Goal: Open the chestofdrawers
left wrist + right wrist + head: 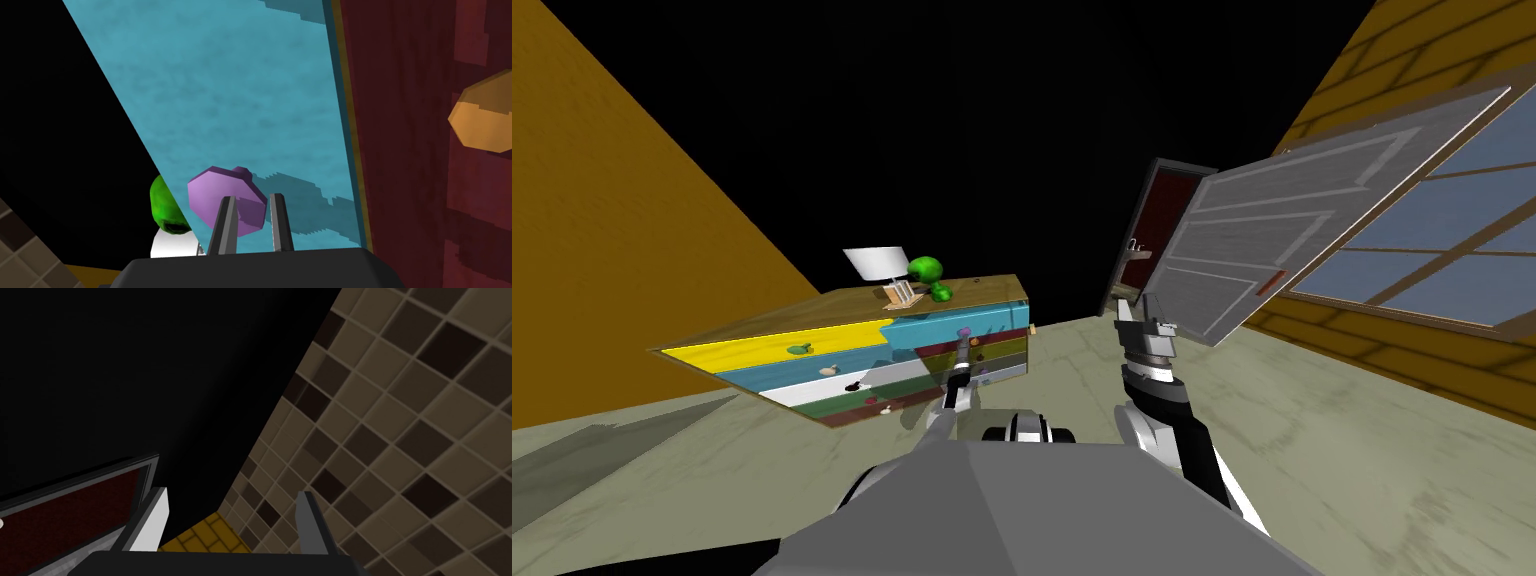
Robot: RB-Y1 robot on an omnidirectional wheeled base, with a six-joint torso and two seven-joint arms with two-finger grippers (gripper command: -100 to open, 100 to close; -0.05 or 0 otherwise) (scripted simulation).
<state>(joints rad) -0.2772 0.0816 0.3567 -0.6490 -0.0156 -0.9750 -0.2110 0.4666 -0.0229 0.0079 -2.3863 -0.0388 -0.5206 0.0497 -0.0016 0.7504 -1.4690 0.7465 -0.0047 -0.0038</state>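
Left claw (252,197) partly open at purple knob (215,192) at my 12 o'clock, blue drawer (225,100) behind, right claw (232,513) released at 1, door (1292,230) edge beyond, floor (1362,450) at 3.

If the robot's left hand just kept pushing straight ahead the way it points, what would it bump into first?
The left hand would meet the purple knob, mostly behind its left finger, not between the two; just behind lies the blue drawer front.
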